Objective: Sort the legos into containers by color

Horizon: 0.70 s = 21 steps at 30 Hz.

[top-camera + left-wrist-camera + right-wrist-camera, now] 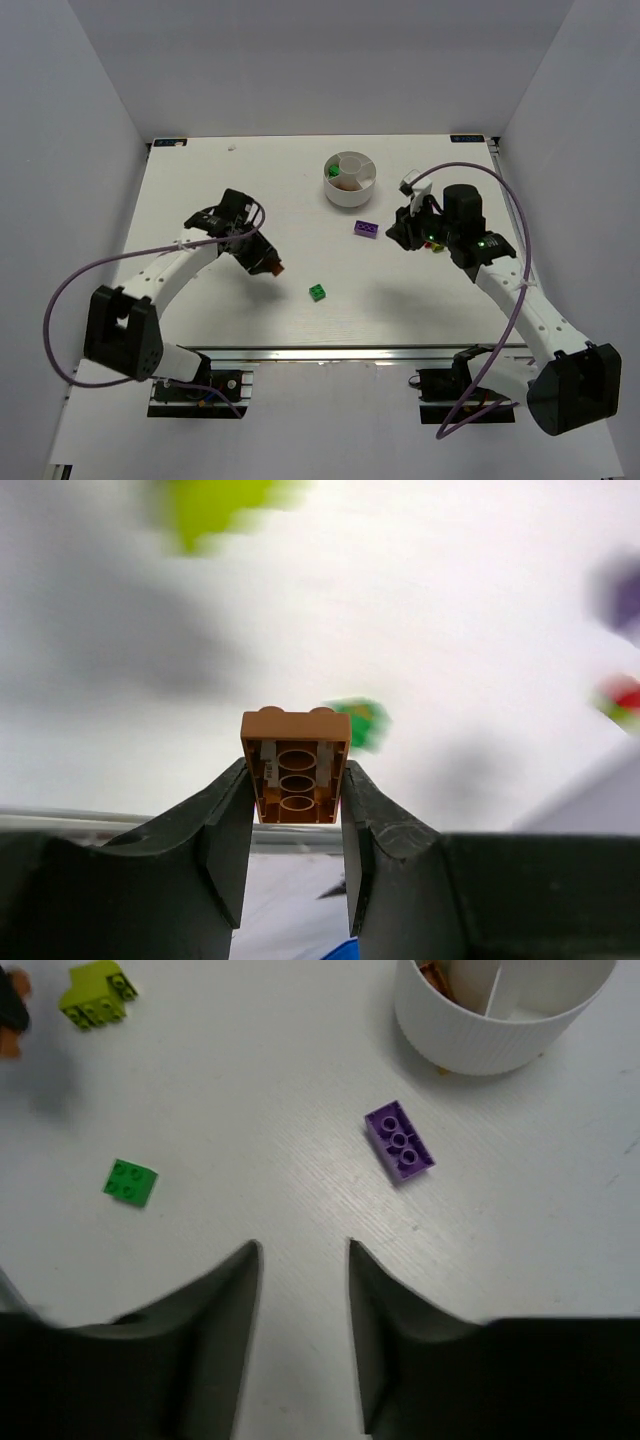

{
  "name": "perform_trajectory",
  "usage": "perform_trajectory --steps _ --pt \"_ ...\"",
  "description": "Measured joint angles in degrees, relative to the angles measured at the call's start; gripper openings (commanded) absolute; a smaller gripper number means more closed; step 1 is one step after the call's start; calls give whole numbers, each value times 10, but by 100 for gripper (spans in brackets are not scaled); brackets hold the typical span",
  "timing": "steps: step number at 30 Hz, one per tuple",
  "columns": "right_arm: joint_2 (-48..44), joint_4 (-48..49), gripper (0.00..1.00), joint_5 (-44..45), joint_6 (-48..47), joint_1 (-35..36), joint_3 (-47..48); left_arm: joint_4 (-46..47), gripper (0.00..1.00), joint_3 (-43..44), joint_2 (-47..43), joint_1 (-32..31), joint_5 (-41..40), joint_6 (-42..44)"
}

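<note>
Sorting seemingly early; round white dish [350, 193] nearly empty.
Left gripper [296, 780] pinches orange studded brick [296, 752]; right gripper [303, 1260] gapes empty; purple brick [399, 1141] at dish's five o'clock.

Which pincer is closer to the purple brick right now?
Right. The right pincer is well above and to the side of the purple brick; the left pincer, gripping an orange brick, is farther off.

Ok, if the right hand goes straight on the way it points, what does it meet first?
Most likely bare table. The right hand points at a patch just beside the purple brick, which it looks set to miss, though depth is unclear.
</note>
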Motion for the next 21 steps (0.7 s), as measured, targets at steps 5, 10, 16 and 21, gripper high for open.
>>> perform_trajectory --steps 5,10,16,21 --pt "6 1 6 -21 15 -24 25 160 0 9 -83 -18 66 37" --pt "36 0 11 -69 20 -50 67 422 0 7 -59 -33 122 109" --pt "47 -17 16 -120 19 -79 78 647 0 71 80 -42 174 248" --pt "39 -30 19 -132 16 -83 78 698 0 181 204 -43 189 321"
